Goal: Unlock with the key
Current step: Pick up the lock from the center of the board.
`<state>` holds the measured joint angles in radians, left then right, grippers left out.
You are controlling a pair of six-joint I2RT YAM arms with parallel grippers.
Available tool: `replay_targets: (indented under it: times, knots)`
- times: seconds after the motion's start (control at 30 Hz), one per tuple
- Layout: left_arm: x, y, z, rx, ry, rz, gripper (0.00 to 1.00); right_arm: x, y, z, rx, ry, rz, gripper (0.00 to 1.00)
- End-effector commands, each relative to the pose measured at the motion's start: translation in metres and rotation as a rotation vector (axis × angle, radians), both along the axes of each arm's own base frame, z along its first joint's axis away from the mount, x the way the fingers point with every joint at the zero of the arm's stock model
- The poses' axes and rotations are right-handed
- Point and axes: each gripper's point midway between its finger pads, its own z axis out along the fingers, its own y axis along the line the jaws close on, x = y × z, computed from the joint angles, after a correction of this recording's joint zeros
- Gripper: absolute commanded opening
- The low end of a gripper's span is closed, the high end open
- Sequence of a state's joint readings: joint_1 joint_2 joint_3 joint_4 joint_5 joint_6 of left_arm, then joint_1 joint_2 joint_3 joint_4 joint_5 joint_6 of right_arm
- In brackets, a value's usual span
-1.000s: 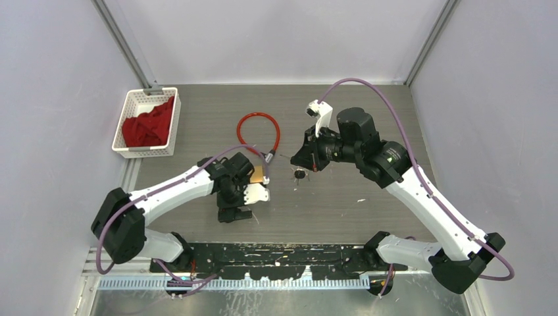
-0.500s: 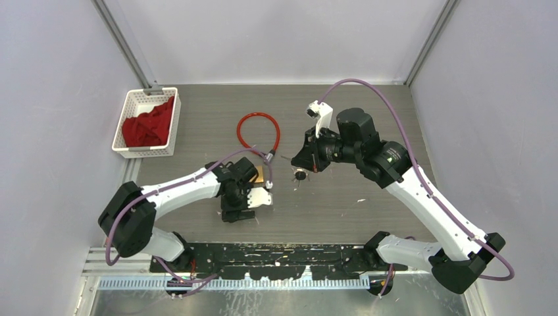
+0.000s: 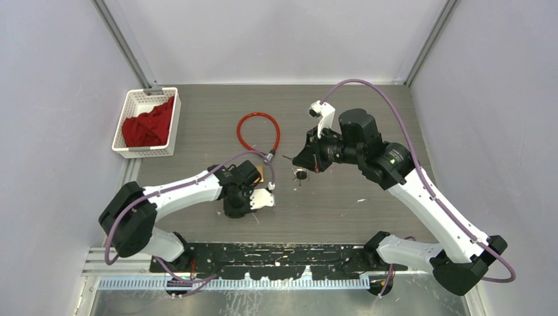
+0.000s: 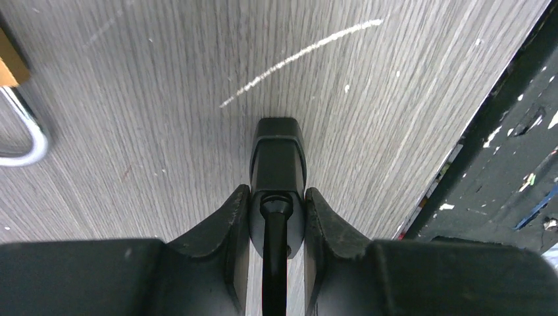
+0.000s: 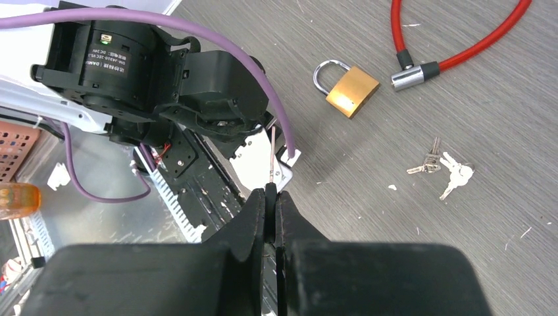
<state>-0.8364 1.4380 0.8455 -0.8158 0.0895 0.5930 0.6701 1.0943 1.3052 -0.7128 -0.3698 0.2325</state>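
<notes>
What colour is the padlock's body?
The padlock has a brass-gold body, clearest in the right wrist view.

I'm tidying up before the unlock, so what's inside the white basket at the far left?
A crumpled red cloth fills most of the white basket. Whatever may lie beneath the cloth is covered, so I cannot tell whether anything else is in there.

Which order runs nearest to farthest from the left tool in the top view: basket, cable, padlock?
1. Padlock, just behind the left tool, slightly to its right.
2. Cable, farther back, centre.
3. Basket, far-left corner.
</notes>
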Motion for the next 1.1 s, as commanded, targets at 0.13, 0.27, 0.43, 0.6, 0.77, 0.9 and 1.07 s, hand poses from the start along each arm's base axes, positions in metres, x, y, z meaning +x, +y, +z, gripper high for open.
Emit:
replay_targets:
  times: [0.13,0.27,0.43,0.6,0.77,0.9,1.07]
  knots:
    - [0.059,-0.059,0.133,-0.582,0.030,0.155,0.00,0.008,-0.004,0.050,0.073,-0.152,-0.023,0.01]
    - [0.082,-0.046,0.244,-0.970,0.029,0.171,0.00,0.012,0.007,0.060,0.097,-0.157,0.014,0.01]
    - [0.081,-0.049,0.309,-1.255,0.117,0.125,0.00,0.005,0.032,0.064,0.169,-0.147,0.164,0.01]
    - [0.115,-0.058,0.346,-1.466,0.134,0.129,0.00,0.006,0.044,0.074,0.256,-0.145,0.281,0.01]
    - [0.106,-0.060,0.362,-1.481,0.082,-0.031,0.00,0.012,0.050,0.092,0.363,-0.121,0.380,0.01]
    - [0.083,-0.058,0.374,-1.486,0.094,-0.072,0.00,0.000,0.036,0.105,0.528,-0.107,0.481,0.01]
    - [0.041,-0.067,0.393,-1.478,0.153,-0.138,0.00,-0.008,0.033,0.109,0.590,-0.079,0.543,0.01]
